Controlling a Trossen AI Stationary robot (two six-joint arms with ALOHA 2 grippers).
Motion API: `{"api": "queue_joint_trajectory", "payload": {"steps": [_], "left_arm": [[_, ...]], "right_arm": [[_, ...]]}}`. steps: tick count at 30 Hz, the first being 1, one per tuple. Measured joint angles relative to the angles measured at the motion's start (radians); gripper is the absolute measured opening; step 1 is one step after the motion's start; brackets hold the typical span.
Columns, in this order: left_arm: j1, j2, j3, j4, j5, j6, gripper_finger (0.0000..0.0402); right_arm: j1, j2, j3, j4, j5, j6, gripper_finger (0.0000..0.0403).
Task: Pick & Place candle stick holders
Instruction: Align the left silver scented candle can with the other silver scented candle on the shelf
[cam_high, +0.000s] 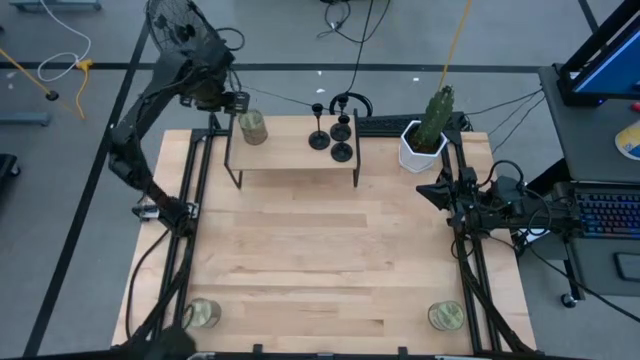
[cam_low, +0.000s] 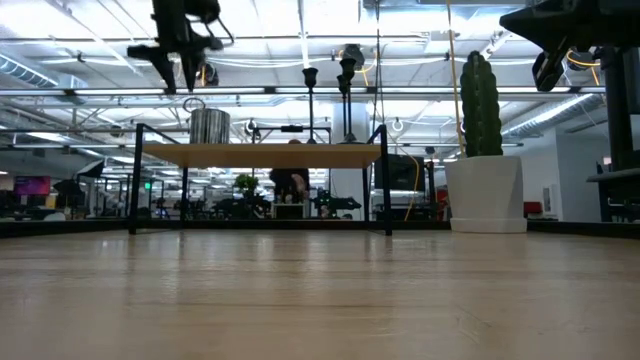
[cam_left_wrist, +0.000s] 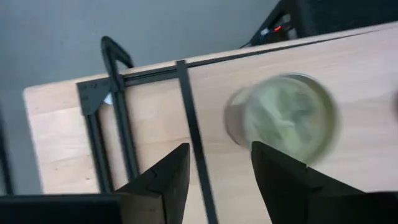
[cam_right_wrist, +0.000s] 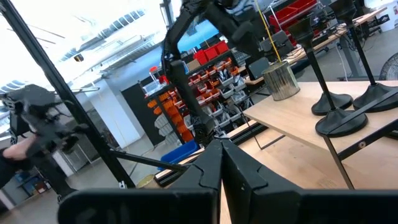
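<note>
Three candle stick holders (cam_high: 331, 135) stand clustered on the raised shelf (cam_high: 290, 160) at the counter's (cam_high: 320, 260) far edge, well off to the side of the left claw (cam_high: 240, 101). That claw hangs above the shelf's end, fingers parted and holding nothing, a glass jar candle (cam_high: 252, 127) just below it. Right claw (cam_high: 437, 190) sits pinched together, empty, beside the potted cactus (cam_high: 428, 130).

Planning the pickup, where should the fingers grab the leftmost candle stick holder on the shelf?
Grip the leftmost candle stick holder by its thin upright stem, coming from its open left side. It stands upright on the raised shelf; the base is flat, and the other holders crowd its right.
</note>
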Motion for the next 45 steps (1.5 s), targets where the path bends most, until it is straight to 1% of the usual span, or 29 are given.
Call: {"api": "queue_joint_trajectory", "payload": {"steps": [3, 6, 12, 16, 21, 28, 31, 36, 45], "left_arm": [[-0.026, -0.062, 0.0, -0.001, 0.032, -0.01, 0.0178], [-0.075, -0.119, 0.0, -0.003, 0.063, -0.034, 0.0174], [-0.228, -0.212, 0.0, -0.006, 0.105, -0.095, 0.0164], [-0.35, -0.244, 0.0, -0.006, 0.14, -0.147, 0.0157], [-0.498, -0.246, 0.0, -0.018, 0.192, -0.188, 0.0152], [-0.706, -0.241, 0.0, -0.031, 0.202, -0.231, 0.0152], [-0.789, -0.243, 0.0, -0.031, 0.202, -0.281, 0.0152], [-0.928, -0.24, 0.0, -0.031, 0.202, -0.405, 0.0152], [-1.147, -0.19, 0.001, -0.031, 0.201, -0.507, 0.0152]], "right_arm": [[0.0, 0.0, 0.0, 0.0, 0.0, 0.0, 0.0], [0.0, 0.0, 0.0, 0.0, 0.0, 0.0, 0.0], [0.0, 0.0, 0.0, 0.0, 0.0, 0.0, 0.0], [0.0, 0.0, 0.0, 0.0, 0.0, 0.0, 0.0], [0.0, 0.0, 0.0, 0.0, 0.0, 0.0, 0.0], [0.0, 0.0, 0.0, 0.0, -0.002, 0.0, 0.0], [0.0, 0.0, 0.0, 0.0, -0.002, 0.0, 0.0], [0.0, 0.0, 0.0, 0.0, -0.003, 0.0, 0.0], [0.0, 0.0, 0.0, 0.0, -0.003, 0.0, 0.0]]}}
